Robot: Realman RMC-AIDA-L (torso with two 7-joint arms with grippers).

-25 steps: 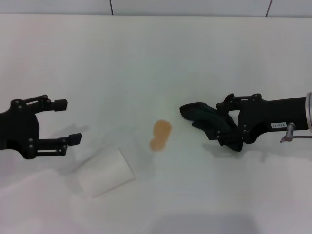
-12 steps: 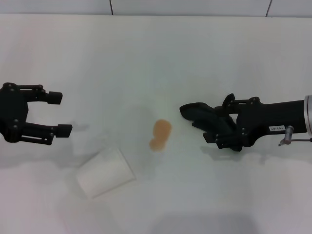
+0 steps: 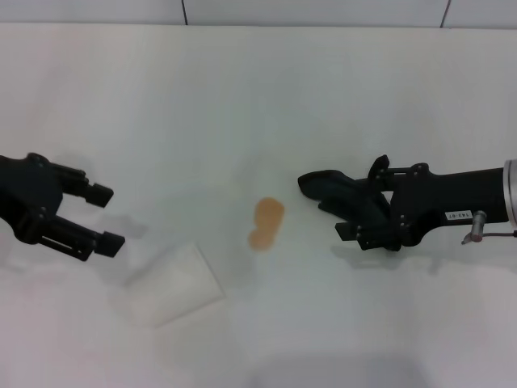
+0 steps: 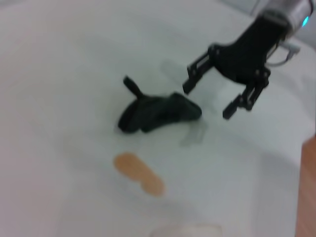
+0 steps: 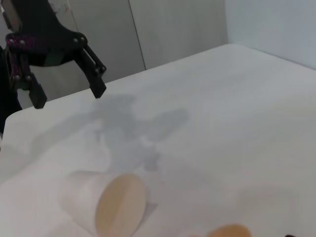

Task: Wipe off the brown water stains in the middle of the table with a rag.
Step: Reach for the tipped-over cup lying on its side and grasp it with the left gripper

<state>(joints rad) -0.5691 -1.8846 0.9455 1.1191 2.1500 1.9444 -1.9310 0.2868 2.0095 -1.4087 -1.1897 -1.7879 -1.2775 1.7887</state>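
White table — stain centre; right gripper spread above rag; left gripper spread.

Matt white table, smooth and plain. Soft black cloth rag, lumpy and dull, just beside the brown water stains; these thin, orange-brown, flat on the surface. Opaque white cup near the stains, smooth-walled, brownish inside. Black matt metal right gripper just beyond the rag; left gripper likewise black metal, well apart from the stains.
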